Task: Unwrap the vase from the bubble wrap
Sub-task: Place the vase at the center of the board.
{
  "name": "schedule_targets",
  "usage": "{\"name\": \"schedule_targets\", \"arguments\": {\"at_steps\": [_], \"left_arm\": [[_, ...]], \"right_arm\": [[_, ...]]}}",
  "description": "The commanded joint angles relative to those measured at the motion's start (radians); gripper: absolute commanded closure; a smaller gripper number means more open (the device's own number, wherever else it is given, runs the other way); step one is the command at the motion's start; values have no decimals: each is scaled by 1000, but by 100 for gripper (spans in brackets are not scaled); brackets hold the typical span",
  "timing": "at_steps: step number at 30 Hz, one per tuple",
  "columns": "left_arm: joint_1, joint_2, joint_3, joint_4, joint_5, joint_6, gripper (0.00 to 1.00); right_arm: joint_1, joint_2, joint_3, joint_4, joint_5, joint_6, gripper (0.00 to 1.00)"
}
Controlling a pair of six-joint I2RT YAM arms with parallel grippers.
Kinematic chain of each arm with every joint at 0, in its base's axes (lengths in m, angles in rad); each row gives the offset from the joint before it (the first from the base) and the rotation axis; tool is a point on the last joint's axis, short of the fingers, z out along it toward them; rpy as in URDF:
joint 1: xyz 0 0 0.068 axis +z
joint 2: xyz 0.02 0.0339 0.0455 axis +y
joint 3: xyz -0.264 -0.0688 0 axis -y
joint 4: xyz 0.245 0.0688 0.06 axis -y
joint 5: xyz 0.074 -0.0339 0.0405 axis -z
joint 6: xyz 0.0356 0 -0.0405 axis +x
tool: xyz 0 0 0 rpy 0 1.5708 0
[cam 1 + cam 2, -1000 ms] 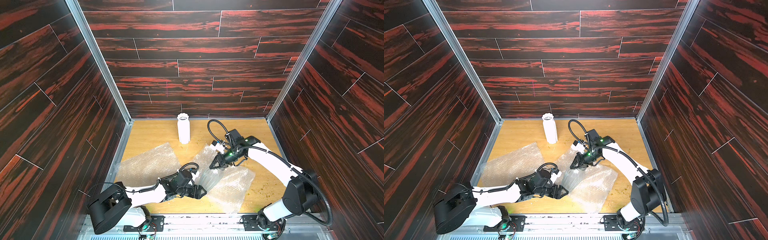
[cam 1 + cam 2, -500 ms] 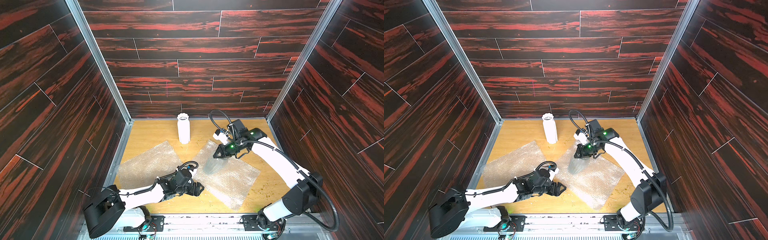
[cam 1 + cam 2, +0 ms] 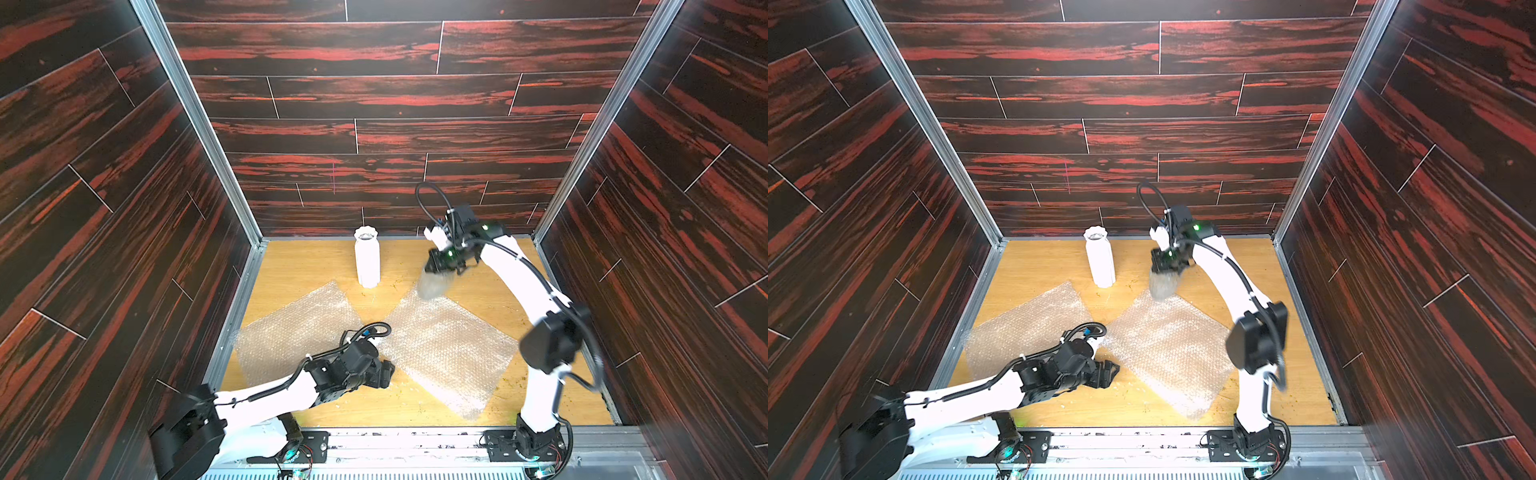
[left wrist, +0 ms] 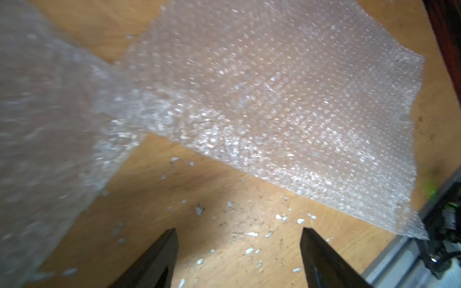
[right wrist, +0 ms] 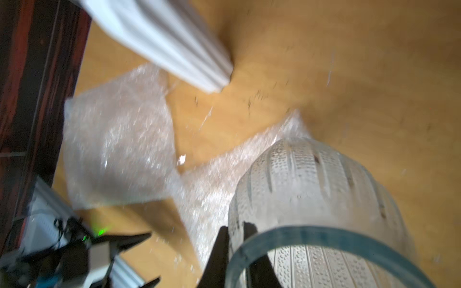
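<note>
Dark, red-streaked plank walls [image 3: 374, 95] close in on three sides of a pale wooden table [image 3: 307, 266]. The bubble wrap [image 3: 449, 353] lies on it in two flat, spread sheets, seen in both top views. One is on the right arm's side and the other [image 3: 1025, 328] on the left arm's side, with their inner corners nearly meeting mid-table.

Near the back wall we see the white vase [image 3: 367, 262], fluted and upright, apart from both sheets. Its mouth faces up, but the inside is too small and dim for us to say what it holds.

The glass vase [image 3: 434, 284], clear with ribs and dots, is held over the far corner of the right-side sheet. In the right wrist view we look through its round mouth [image 5: 311, 187] onto its own patterned wall. The right gripper [image 5: 234, 239] pinches the rim, one finger inside and one outside.

The left gripper [image 4: 238, 232] hovers low over bare wood near the front edge, its fingers spread wide and holding nothing. Small white flecks [image 4: 252, 234] dot the table beneath it.
</note>
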Motion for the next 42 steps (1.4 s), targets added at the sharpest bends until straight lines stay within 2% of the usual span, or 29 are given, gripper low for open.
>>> {"name": "schedule_targets", "arguments": {"at_steps": [1, 3, 5, 9, 22, 42], "left_arm": [[3, -66, 1, -113, -132, -24, 18], [3, -101, -18, -107, -151, -34, 18], [4, -124, -32, -99, -158, -42, 18], [5, -142, -39, -97, -163, -48, 18], [5, -51, 21, -103, -151, -20, 17], [5, 38, 69, -64, -127, 17, 17]], "right_arm": [[-11, 157, 349, -90, 14, -55, 100], [-28, 270, 544, -151, 27, -58, 100], [-56, 269, 492, -106, 23, -56, 100], [-88, 297, 508, -130, 100, -72, 100], [-105, 270, 456, -148, 185, -93, 100], [-134, 311, 404, -180, 90, -88, 100]]}}
